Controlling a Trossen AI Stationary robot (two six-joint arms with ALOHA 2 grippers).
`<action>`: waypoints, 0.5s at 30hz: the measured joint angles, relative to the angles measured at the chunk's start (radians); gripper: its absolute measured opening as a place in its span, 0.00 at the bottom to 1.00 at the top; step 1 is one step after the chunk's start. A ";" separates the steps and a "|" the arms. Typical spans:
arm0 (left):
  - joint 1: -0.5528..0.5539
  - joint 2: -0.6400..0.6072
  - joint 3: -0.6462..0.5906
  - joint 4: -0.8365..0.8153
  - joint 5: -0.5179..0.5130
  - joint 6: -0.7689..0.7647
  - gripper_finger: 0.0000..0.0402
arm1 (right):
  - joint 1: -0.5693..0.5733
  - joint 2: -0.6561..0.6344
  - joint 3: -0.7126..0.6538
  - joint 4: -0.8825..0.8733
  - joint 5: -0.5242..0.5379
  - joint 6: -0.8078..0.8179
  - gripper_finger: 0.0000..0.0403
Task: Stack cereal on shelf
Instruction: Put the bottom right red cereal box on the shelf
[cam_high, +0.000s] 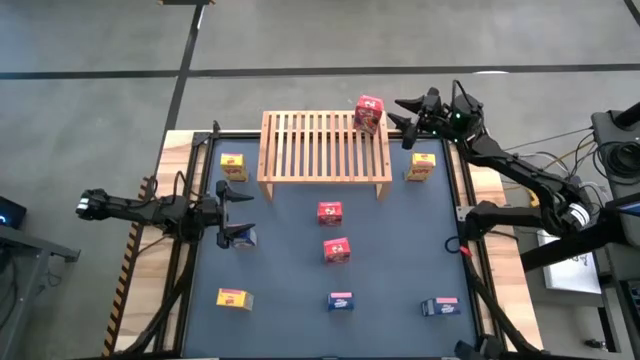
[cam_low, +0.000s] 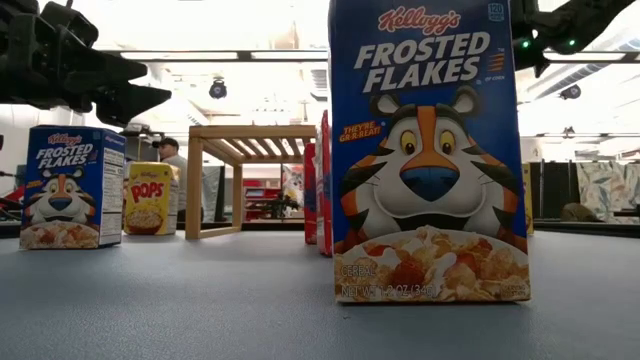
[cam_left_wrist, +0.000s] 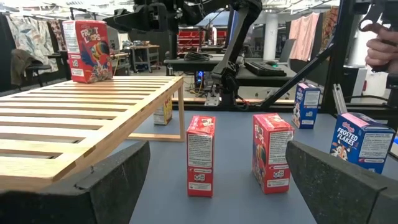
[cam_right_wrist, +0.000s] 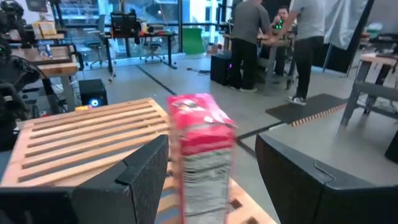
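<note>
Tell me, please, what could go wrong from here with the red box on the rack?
The red cereal box stands at the far right corner of the shelf, right by the edge, so a nudge could tip it off. The right pincer is part shut around it and could clip it while pulling away. The box also sits on thin slats, uneven footing for anything stacked on it.

The floor (cam_high: 300, 40) is grey with dark lines across it. At about 1 o'clock in the right wrist view, people (cam_right_wrist: 273, 43) stand around a table, and big windows (cam_right_wrist: 155, 18) let in light at 11 o'clock; long lights (cam_low: 230, 55) glow on the ceiling
</note>
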 joint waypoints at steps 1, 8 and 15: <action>0.000 0.000 0.000 0.000 0.000 0.000 0.89 | -0.015 0.016 0.009 0.002 -0.033 0.006 0.57; 0.000 0.000 0.000 0.000 0.000 0.000 0.89 | -0.165 0.149 0.060 0.051 -0.410 0.083 0.56; 0.000 0.000 0.000 0.000 0.000 0.000 0.89 | -0.228 0.202 0.056 0.059 -0.481 0.081 0.56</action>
